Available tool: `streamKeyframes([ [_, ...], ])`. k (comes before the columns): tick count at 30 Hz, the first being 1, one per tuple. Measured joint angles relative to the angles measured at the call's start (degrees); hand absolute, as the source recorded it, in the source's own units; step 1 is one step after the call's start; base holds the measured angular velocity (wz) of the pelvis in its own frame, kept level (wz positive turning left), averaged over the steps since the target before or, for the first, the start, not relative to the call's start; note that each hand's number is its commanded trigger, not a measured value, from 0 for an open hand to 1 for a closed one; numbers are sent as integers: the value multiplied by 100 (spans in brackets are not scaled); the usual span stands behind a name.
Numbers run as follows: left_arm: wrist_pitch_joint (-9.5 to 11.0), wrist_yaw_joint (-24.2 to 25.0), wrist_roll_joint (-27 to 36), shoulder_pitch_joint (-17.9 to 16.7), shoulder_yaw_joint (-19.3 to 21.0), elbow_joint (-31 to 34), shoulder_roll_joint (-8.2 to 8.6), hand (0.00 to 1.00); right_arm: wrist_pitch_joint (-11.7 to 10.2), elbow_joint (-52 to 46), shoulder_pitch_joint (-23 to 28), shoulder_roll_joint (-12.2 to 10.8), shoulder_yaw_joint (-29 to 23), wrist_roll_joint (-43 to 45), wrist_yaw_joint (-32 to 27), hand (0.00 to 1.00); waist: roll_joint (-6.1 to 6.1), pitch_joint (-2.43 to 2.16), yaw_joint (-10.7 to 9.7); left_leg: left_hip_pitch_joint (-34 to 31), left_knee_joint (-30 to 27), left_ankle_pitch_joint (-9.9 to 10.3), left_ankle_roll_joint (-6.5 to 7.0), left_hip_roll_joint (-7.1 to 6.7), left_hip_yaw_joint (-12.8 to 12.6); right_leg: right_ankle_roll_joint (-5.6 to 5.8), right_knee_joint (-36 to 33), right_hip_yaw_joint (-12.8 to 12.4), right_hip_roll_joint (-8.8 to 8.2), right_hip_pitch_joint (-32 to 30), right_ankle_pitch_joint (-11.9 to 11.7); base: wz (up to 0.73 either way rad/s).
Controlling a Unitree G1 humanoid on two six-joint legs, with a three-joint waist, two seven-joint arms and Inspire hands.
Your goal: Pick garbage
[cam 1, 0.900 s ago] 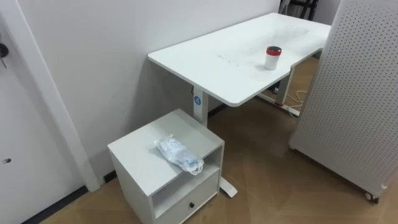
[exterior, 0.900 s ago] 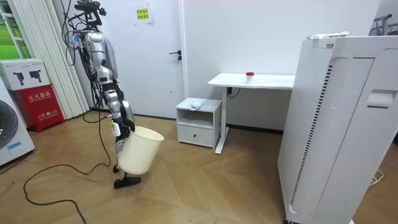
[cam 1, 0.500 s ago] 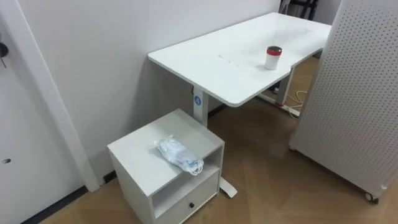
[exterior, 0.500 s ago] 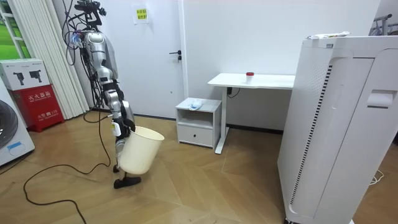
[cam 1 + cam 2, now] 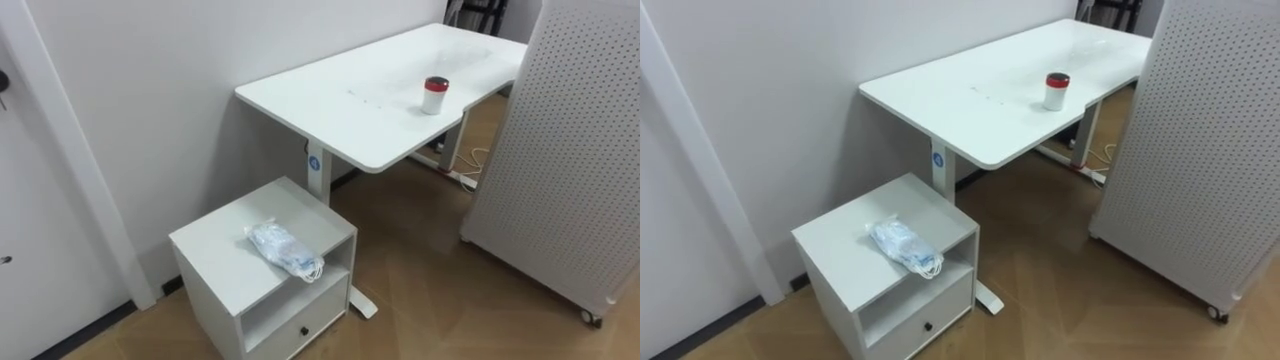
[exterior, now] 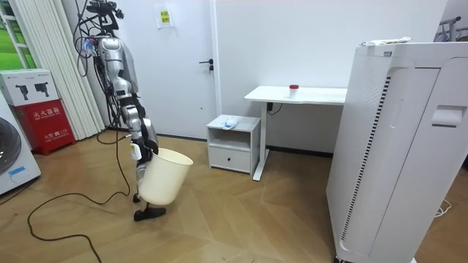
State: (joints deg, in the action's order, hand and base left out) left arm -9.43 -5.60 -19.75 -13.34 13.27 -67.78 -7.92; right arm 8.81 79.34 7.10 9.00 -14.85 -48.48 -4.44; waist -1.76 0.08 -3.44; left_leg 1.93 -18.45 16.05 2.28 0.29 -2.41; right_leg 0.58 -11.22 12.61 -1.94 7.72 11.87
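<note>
While crumpled blue-clear plastic bag [image 5: 285, 250] and red-lidded white cup [image 5: 433, 96] lie unpicked, you've everything left; right hand [image 6: 139, 149] fingers: can't tell.

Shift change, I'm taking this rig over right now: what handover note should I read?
Hands: one hand is at the rim of the bin; which one, and its grasp, unclear.
Things: plastic bag lies on the small cabinet; red-lidded jar stands on the desk.
Done: bag not yet picked.
Left: walk over, pick bag, drop it in bin.
</note>
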Motion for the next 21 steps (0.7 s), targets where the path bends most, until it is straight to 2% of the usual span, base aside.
streamKeyframes([
  [2, 3, -20, -9, 12, 11, 12, -20, 0, -4, 6, 77, 2, 0, -6, 39, 100, 18, -6, 47, -112, -379, 207, -54, 103, -24, -49, -261, 11, 54, -69, 187, -7],
  [4, 3, -19, -12, -6, 10, 13, -31, 0, -42, -1, 132, 25, 7, -65, 43, 100, 27, 0, 77, -262, -909, 492, -137, 253, -72, -149, -704, 14, 98, -207, 502, -8],
  [6, -4, -16, -82, 10, 8, 33, -53, 0, -85, -6, 189, 24, 19, -125, 34, 100, 31, -8, 67, -429, -1231, 636, -201, 328, -65, -246, -1076, -8, 102, -391, 784, 3],
  [8, -20, -13, -81, -9, 1, 37, -40, 0, -154, 1, 214, 47, 13, -59, 0, 100, 34, -7, 30, -514, -1307, 607, -248, 305, -89, -279, -1207, -51, 102, -499, 866, 11],
  [9, -33, -18, -84, -23, 1, 36, -46, 0, -177, 13, 227, 55, 15, -50, -51, 100, 12, -3, -11, -698, -1559, 480, -328, 308, -214, -308, -1237, -78, 74, -527, 885, 26],
  [10, -40, -25, -114, -52, -5, 41, -57, 0, -176, 17, 224, 50, 19, -56, -73, 100, -42, 30, -107, -1013, -2038, 273, -357, 260, -217, -370, -1236, -208, 43, -466, 923, 34],
  [11, -40, -29, -113, -75, -27, 41, -56, 0, -175, 36, 234, 54, 40, -91, -87, 100, -69, 25, -137, -1186, -2091, 229, -353, 203, -215, -376, -1238, -296, 30, -458, 954, 48],
  [12, -28, -28, -101, -71, -95, 66, -37, 0, -173, 67, 267, 76, 142, -124, -121, 100, -110, 17, -133, -1536, -1740, 213, -329, 74, -231, -383, -1233, -440, -3, -470, 1008, 36],
  [13, -10, -27, -93, -92, -117, 144, -16, 0, -173, 64, 282, 97, 215, -121, -155, 100, -138, 22, -81, -1846, -1221, 53, -352, -20, -285, -379, -1224, -561, -27, -482, 1049, 17],
  [14, 5, -29, -81, -155, -108, 156, -19, 0, -173, 63, 282, 102, 231, -107, -186, 100, -149, 18, -16, -1948, -958, -177, -323, -36, -324, -365, -1211, -632, -42, -460, 1071, -37],
  [15, 9, -38, -51, -303, -89, 161, -28, 0, -175, 48, 282, 120, 237, -34, -206, 100, -144, 20, 148, -2020, -547, -666, -299, -37, -358, -334, -1135, -758, -78, -355, 1091, -63],
  [16, 10, -38, -39, -408, -40, 161, -31, 0, -175, 42, 275, 151, 237, 43, -199, 100, -129, 26, 220, -2013, -311, -1052, -253, -14, -360, -277, -1008, -785, -107, -225, 1084, -56],
  [17, 10, -39, -28, -430, -34, 161, -41, 0, -176, 21, 288, 159, 238, 84, -183, 100, -126, 28, 201, -1980, -281, -1180, -195, -25, -373, -245, -931, -787, -112, -159, 1088, -21],
  [19, 112, -40, 8, -398, -44, 166, -51, 0, -173, -128, 324, 173, 241, 181, -164, 100, -216, 11, 200, -1891, -329, -1305, 49, -197, -438, -119, -751, -780, -241, -14, 1139, -11],
  [20, 136, -40, 8, -399, -42, 144, -55, 0, -173, -162, 302, 172, 241, 180, -157, 100, -246, 12, 201, -1883, -373, -1270, 68, -213, -503, -81, -719, -775, -280, 11, 1135, -24],
  [21, 161, -40, 17, -263, -43, 150, -51, 0, -183, -222, 255, 173, 240, 164, -112, 100, -265, 42, 223, -1880, -519, -1135, 86, -211, -573, -6, -630, -755, -315, 75, 1095, -22],
])
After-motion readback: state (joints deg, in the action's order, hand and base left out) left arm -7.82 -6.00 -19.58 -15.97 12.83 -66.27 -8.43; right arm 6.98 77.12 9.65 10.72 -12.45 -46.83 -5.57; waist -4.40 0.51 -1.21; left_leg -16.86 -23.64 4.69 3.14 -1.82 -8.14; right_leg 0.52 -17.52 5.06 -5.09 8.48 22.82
